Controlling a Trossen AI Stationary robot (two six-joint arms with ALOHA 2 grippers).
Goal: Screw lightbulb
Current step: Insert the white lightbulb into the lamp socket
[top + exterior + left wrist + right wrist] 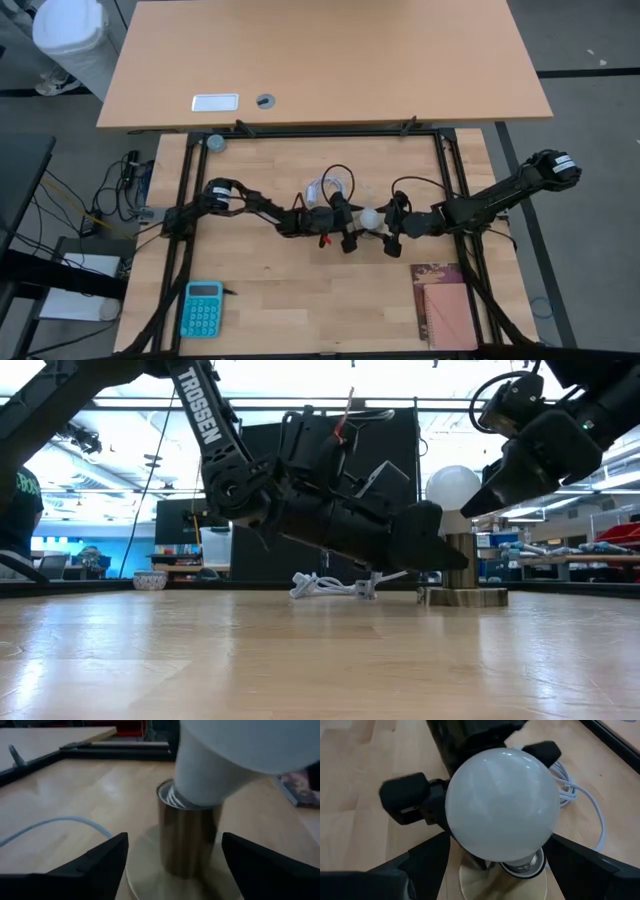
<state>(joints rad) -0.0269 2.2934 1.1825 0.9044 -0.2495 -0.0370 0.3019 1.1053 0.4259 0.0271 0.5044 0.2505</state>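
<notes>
I am holding my left gripper (356,238) low at the brass socket (187,840), fingers spread apart on either side of it without touching, ready to steady the base. My right gripper (392,232) is hanging over the lightbulb (502,802), fingers wide and not grasping it, lined up for a twist. The lightbulb is sitting tilted in the socket mouth, white matte globe, greyish threads showing

The bulb's (235,755) globe runs off the left wrist picture's edge. In the low view the left arm (330,510) covers part of the socket (462,565) (its threads seem partly seated). Background shelves are blurred.
</notes>
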